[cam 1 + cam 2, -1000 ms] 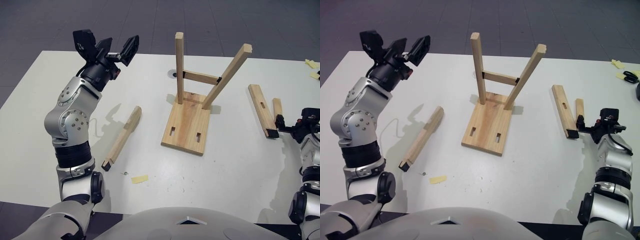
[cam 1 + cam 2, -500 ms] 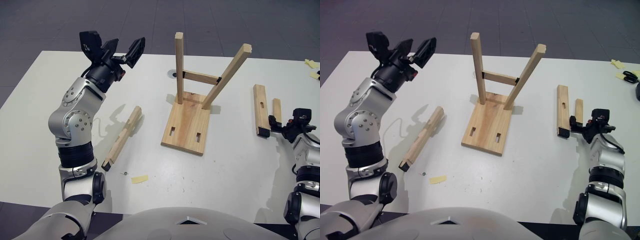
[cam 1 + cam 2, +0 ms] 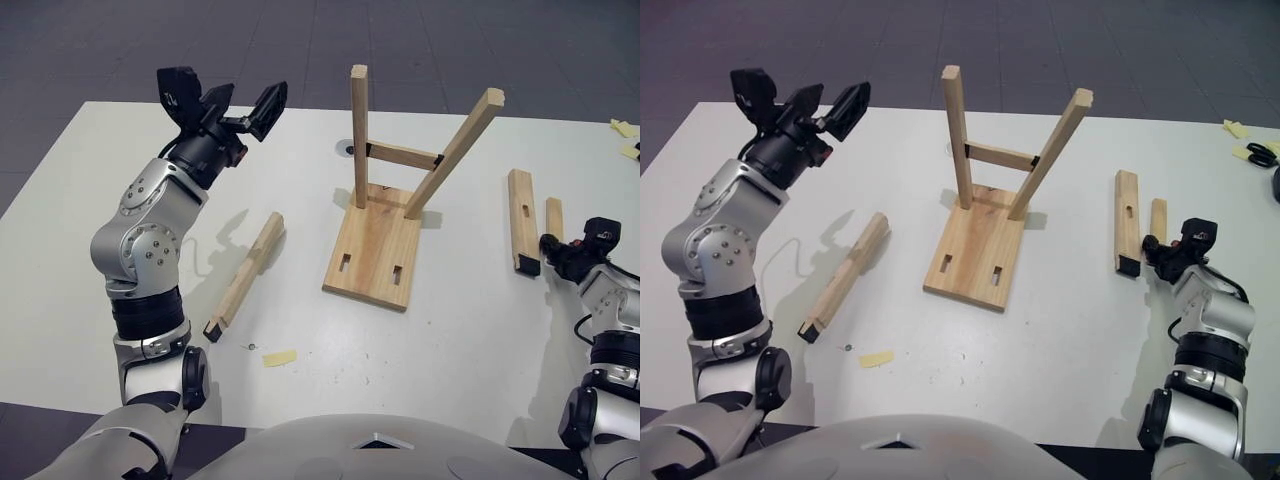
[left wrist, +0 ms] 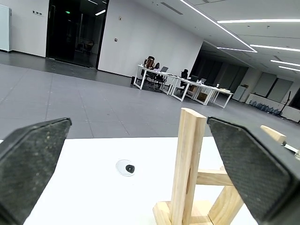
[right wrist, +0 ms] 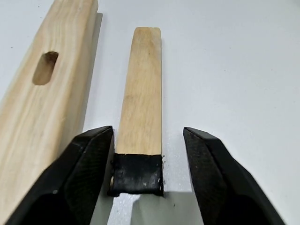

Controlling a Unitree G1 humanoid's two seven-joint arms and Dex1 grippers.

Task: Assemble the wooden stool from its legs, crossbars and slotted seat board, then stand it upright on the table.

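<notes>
Roughly halfway: seat board [image 3: 372, 255] is lying slots-up on the table [image 3: 470, 330], two legs [image 3: 358, 135] are standing in its far slots, one crossbar [image 3: 402, 155] bridging them. Near two slots are showing empty. Left loose leg [image 3: 245, 272] is lying beside the board; right loose leg [image 3: 521, 230] is lying further off, spare crossbar [image 5: 140, 89] just beside it. Right gripper [image 5: 147, 140] is sitting low, jaws half open and closing, straddling the spare crossbar's black-tipped end. Left gripper [image 3: 228, 100] is hovering high, jaws wide, holding nothing. Remaining, I'm reckoning: two legs, second crossbar, flipping upright
</notes>
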